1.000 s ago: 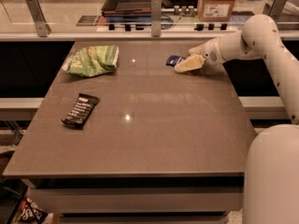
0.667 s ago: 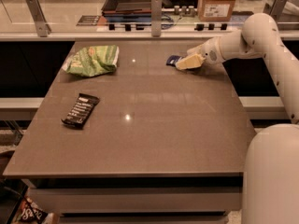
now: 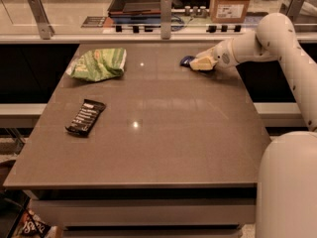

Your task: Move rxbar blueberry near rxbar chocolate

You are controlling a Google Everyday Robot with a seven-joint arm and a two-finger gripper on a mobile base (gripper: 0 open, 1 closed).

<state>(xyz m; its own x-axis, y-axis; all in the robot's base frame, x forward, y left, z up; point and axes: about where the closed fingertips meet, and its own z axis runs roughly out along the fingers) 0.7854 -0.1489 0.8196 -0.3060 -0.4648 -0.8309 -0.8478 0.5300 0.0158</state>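
Note:
The rxbar blueberry (image 3: 186, 60), a dark blue wrapper, lies at the far right of the table, and only its left end shows. My gripper (image 3: 200, 63) is down on it, reaching in from the right and covering most of the bar. The rxbar chocolate (image 3: 85, 116), a black wrapper with white text, lies flat at the left of the table, far from the gripper and the blue bar.
A green chip bag (image 3: 97, 63) lies at the far left of the brown table (image 3: 163, 143). A counter with a rail, posts, a tray and a cardboard box (image 3: 231, 2) runs behind the far edge. My white arm (image 3: 287, 48) spans the right side.
The gripper has risen very slightly while staying on the blue bar. The black bar and the green bag have not moved.

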